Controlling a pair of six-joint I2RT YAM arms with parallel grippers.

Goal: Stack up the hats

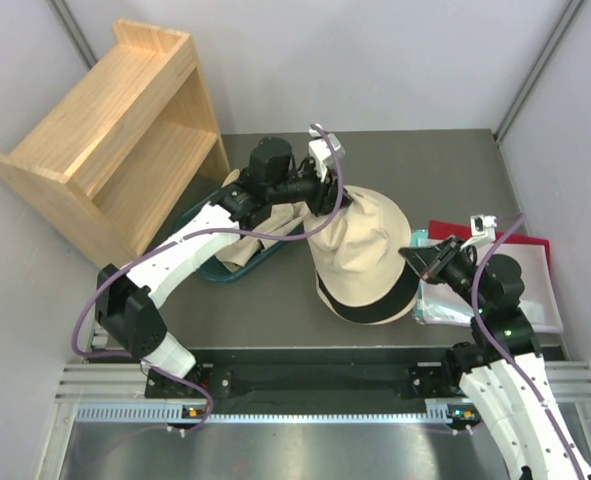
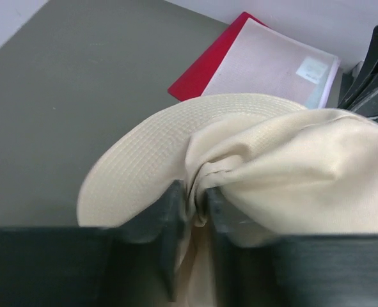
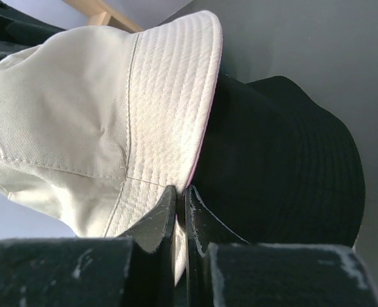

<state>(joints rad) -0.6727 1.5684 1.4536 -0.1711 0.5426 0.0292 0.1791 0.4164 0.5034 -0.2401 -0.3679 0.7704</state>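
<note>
A cream-beige hat (image 1: 360, 245) with a black inside is held up over the middle of the table. My left gripper (image 1: 327, 205) is opening around a fold of the cream hat's crown (image 2: 204, 182) at its far left side. My right gripper (image 1: 420, 262) is shut on the cream hat's brim (image 3: 169, 134) at its right edge, with the hat's black inside (image 3: 284, 166) just under it. More cream hats (image 1: 245, 248) lie in the teal tub (image 1: 223, 275) under the left arm.
A wooden shelf unit (image 1: 115, 130) stands at the back left. A red folder with a clear sleeve (image 1: 530, 270) lies at the right, also in the left wrist view (image 2: 265, 61). Grey walls close in on both sides.
</note>
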